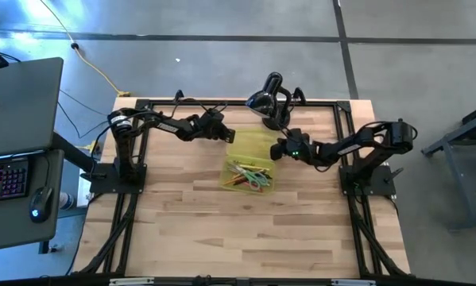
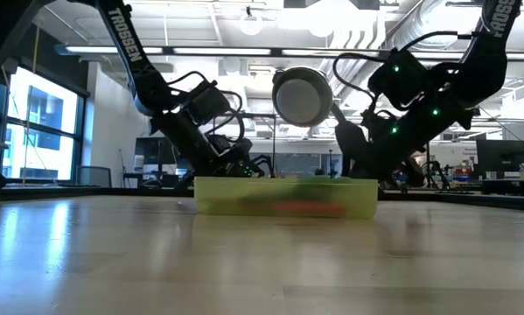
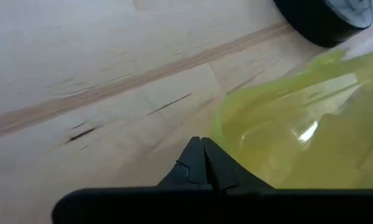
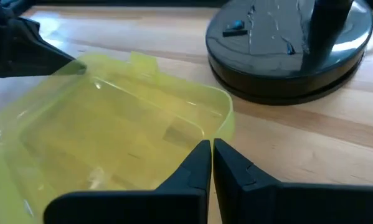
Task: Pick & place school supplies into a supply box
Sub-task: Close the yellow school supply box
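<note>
supply box (image 1: 252, 161): see-through yellow-green plastic, table centre, lid open
pens (image 1: 249, 176): thin sticks piled inside
left gripper (image 1: 219, 132): clenched, empty, box's 10 o'clock corner
right gripper (image 1: 279, 148): pinched shut, empty, 2 o'clock corner

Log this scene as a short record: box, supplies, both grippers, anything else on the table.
box: translucent yellow-green plastic supply box, lid fully open toward the table's far side
supplies: coloured pencils, pens and green-handled scissors, lying in the near half
left gripper: fingers shut, at the lid's left far corner
right gripper: fingers shut, at the lid's right edge
other: black domed device, beyond the box
</note>
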Available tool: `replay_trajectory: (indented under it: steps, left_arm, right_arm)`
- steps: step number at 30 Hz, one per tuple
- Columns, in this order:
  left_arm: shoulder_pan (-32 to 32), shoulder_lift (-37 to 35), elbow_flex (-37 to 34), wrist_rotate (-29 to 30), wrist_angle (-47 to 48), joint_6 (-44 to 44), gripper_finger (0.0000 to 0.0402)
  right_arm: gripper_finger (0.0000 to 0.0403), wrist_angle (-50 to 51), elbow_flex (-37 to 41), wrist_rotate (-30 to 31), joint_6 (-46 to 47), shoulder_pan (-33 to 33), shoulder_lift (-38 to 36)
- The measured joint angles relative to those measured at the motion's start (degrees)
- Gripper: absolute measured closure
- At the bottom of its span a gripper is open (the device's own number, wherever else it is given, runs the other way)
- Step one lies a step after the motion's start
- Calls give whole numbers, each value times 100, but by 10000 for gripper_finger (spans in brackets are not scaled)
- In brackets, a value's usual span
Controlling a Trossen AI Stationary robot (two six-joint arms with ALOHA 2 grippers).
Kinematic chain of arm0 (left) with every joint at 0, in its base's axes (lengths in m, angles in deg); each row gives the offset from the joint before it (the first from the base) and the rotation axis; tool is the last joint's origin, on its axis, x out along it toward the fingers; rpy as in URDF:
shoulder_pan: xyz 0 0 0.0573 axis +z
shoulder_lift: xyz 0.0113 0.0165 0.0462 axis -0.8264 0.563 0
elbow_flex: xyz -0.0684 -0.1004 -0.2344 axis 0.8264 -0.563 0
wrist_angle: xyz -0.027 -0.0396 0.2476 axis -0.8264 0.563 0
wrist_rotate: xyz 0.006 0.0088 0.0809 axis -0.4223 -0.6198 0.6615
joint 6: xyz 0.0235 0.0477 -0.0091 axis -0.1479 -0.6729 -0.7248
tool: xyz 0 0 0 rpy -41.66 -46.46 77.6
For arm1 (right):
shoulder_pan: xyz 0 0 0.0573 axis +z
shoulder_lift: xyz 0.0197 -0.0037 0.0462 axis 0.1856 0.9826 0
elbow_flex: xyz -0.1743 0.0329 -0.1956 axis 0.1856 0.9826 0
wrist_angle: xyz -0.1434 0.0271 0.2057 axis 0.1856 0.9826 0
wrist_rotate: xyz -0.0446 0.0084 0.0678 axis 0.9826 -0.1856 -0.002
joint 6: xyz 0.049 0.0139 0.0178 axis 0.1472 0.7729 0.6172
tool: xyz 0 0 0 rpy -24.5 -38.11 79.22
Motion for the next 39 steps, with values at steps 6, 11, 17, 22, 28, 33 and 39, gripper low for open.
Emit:
replay_trajectory:
  steps: [6, 11, 17, 22, 28, 33, 39]
  left_arm:
    - [-66, -382, 3, -45, 238, -170, 373]
    - [-235, -835, 36, 16, 490, -378, 391]
    - [-638, -1137, 39, 186, 576, -763, 374]
    - [-875, -1220, 39, 554, 723, -804, 389]
    - [-872, -1220, 33, 854, 821, -742, 378]
    - [-579, -1220, 27, 1280, 1460, -285, 390]
    - [-344, -1076, 17, 890, 1657, -37, 379]
  right_arm:
    - [403, 364, -1, 254, 52, 214, -260]
    - [402, 379, -32, 265, 54, 355, -417]
    - [402, 215, -35, 431, -91, 621, -470]
    - [403, 170, -33, 700, -104, 840, -470]
    - [403, 499, -24, 847, -20, 1004, -697]
    - [403, 1795, -22, 1188, 701, 816, -1252]
    - [402, 2759, -13, 568, 1669, 402, -1195]
